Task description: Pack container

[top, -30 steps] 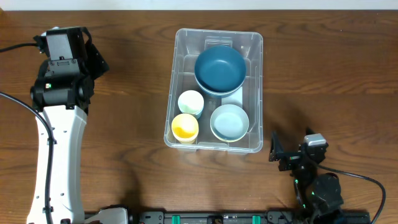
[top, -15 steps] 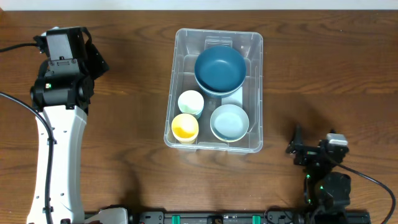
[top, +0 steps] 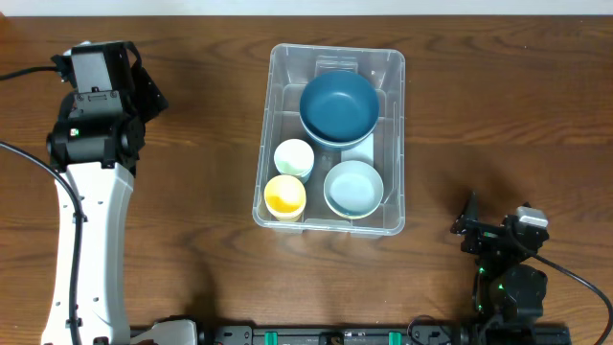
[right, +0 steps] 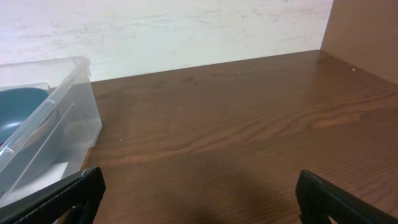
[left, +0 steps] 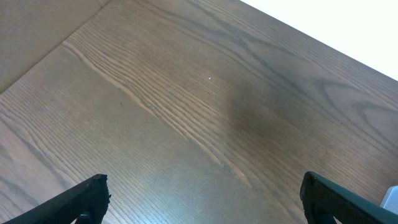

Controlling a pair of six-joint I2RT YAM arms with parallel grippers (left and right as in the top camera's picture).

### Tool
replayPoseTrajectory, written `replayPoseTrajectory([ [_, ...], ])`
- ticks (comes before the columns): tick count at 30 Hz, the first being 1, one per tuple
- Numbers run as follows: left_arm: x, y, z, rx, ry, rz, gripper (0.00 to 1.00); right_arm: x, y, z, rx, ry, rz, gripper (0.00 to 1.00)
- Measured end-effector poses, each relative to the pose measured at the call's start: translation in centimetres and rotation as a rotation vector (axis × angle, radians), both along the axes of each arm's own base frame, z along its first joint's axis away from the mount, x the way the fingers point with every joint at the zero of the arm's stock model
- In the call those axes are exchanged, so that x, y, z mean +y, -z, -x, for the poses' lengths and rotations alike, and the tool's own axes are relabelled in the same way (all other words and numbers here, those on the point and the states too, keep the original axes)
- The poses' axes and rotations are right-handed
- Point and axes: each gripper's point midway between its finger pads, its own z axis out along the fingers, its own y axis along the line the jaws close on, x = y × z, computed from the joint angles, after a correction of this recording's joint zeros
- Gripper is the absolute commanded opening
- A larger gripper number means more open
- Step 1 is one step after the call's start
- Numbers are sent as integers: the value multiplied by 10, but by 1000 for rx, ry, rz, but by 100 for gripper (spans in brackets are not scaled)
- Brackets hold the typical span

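The container (top: 330, 50) is a large clear bin at the table's middle. It holds a dark blue bowl (top: 338, 107), a light blue bowl (top: 353, 188), a white cup (top: 294, 158) and a yellow cup (top: 284, 196). My left gripper (top: 146, 91) is far left of it, open and empty over bare wood (left: 202, 199). My right gripper (top: 471, 228) is open and empty at the front right, apart from the bin (right: 199, 193). The right wrist view shows the bin's corner (right: 68, 99) and part of the dark blue bowl (right: 17, 109) at its left.
The left arm's white link (top: 91, 240) runs along the left side of the wooden table (top: 498, 105). A pale wall (right: 186, 25) stands behind the table's far edge. Cables trail at the front right (top: 575, 278).
My right arm has drawn back to the right, away from the bin. The left arm and the bin's contents have not moved.
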Motion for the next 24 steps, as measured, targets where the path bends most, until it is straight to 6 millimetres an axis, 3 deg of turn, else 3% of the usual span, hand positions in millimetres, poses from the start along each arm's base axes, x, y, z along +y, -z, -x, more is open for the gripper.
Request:
replayPoseTrajectory([
  [24, 0, 1, 1, -5, -13, 13, 98, 0, 0, 0, 0, 0, 0, 99],
])
